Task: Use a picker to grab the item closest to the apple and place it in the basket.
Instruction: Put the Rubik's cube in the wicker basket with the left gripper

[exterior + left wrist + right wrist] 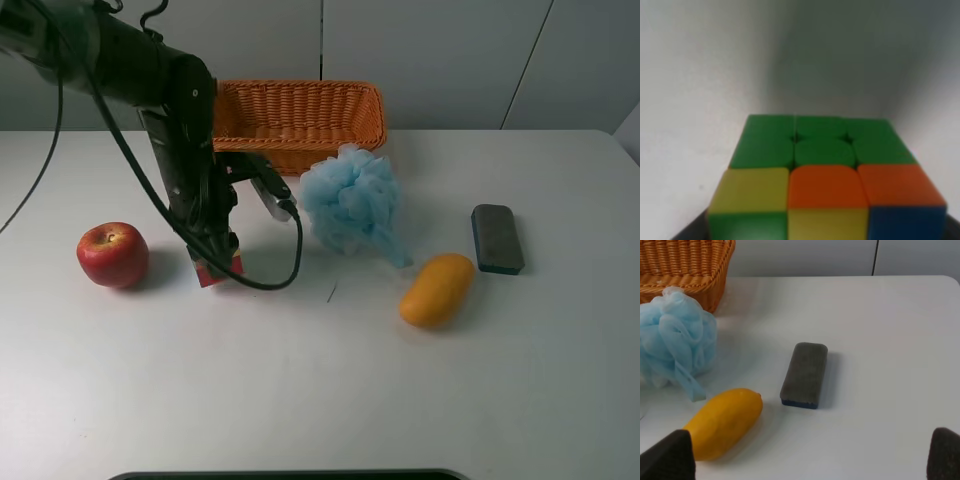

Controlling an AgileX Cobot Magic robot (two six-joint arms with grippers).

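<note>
Cube (219, 269): the object nearest the apple. It is held just off the white table (320, 400) in the left-centre of the overhead frame, just right of the fruit and well short of the basket. Mostly a red face shows there. The left wrist view fills with its green, orange, yellow and blue tiles.
Apple (112, 254): red, at the far left of the overhead frame, standing clear of the cube.
Left gripper (213, 254): pointing straight down over the cube, black arm and cable looping over it. Its fingers pinch the cube.
Right gripper (805, 460): spread wide and empty — two dark pads at opposite corners of its own wrist view.
Basket (330, 140): orange wicker, upper centre of the overhead frame.
Blue mesh pouf (352, 205): centre, just in front of the basket's right end.
Mango (437, 289): right of centre, below the pouf.
Grey block (497, 238): further right — lying flat, apart from the mango.
</note>
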